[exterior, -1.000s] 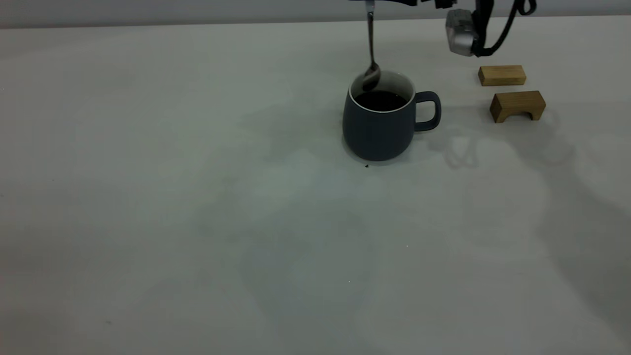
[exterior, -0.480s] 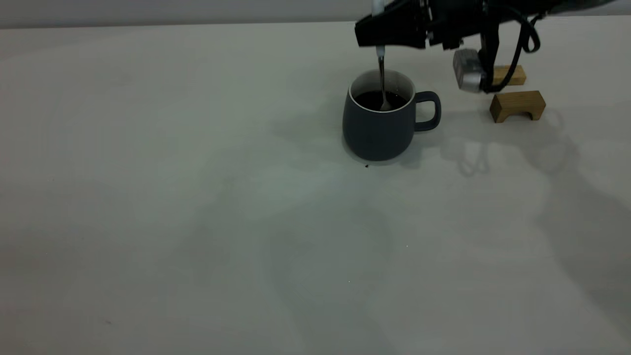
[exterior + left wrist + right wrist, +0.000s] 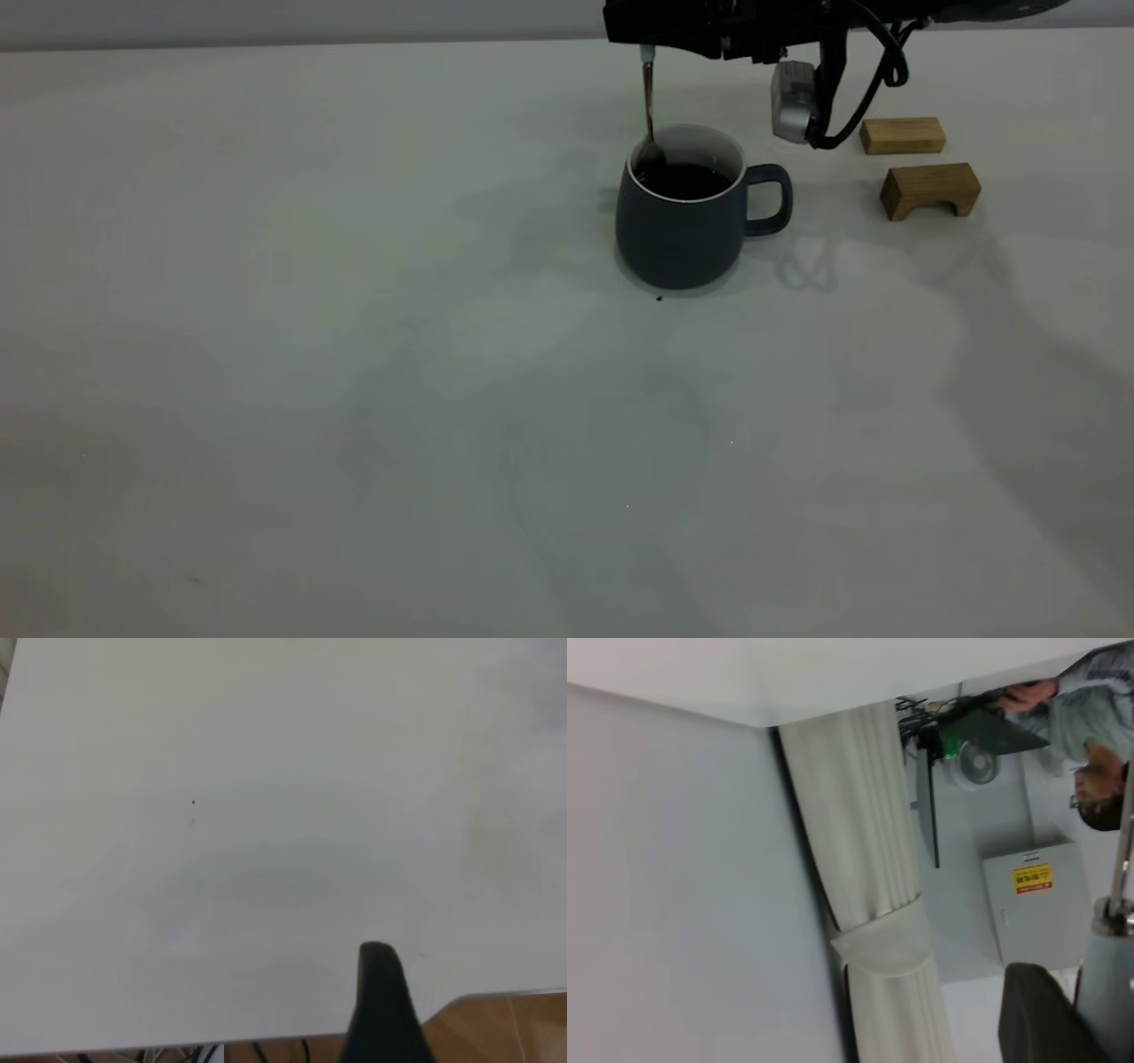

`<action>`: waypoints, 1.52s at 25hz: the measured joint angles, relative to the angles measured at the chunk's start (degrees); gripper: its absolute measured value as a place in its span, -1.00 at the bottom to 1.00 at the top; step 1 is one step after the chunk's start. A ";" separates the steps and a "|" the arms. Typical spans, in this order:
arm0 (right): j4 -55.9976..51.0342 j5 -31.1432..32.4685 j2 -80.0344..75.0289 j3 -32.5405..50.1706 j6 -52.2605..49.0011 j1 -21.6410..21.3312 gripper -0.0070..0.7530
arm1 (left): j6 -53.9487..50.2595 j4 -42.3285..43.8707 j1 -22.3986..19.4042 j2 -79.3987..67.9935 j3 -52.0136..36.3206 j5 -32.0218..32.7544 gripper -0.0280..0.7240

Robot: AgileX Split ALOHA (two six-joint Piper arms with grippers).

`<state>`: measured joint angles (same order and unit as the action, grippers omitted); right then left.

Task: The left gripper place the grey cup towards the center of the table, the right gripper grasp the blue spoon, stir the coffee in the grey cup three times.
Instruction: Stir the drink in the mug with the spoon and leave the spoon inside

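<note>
The rounded dark slate-grey matte cup (image 3: 680, 221) with its white interior and thin white rim stands upright on the wide pale grey-white table (image 3: 354, 354), a little toward one o'clock from the centre of the exterior view, its loop handle pointing to three o'clock. Dark, near-black coffee (image 3: 684, 181) fills it partway. A tiny dark speck (image 3: 658, 298) lies on the table just beside the cup's base at six o'clock.

The right gripper (image 3: 647, 40), a black arm end with a silver-grey part hanging beside it, reaches in horizontally at twelve o'clock above the cup, its jaws pinching the top of the small spoon (image 3: 649, 115) with the thin grey metal stem. The spoon hangs nearly upright; its bowl sits inside the cup against the wall at the nine o'clock side, at the surface of the coffee. In the right wrist view the spoon's pale light-blue handle (image 3: 1105, 992) shows beside one dark finger (image 3: 1041, 1019).

Two small light-brown wooden blocks, one plain rectangular (image 3: 902, 136) and one arch-shaped (image 3: 930, 190), rest at three o'clock from the cup, well apart from it.

The left gripper (image 3: 381, 1010) hangs over bare table near its edge; only one dark finger shows, so whether its jaws are spread cannot be told.
</note>
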<state>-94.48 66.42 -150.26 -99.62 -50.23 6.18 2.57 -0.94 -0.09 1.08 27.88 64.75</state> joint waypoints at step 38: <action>8.93 -0.11 -0.91 -0.43 6.02 -5.06 -0.74 | -0.01 0.00 0.00 0.00 0.00 0.00 0.63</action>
<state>-85.55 66.30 -151.16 -100.05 -44.21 1.12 2.57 -0.94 -0.09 1.08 27.88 64.75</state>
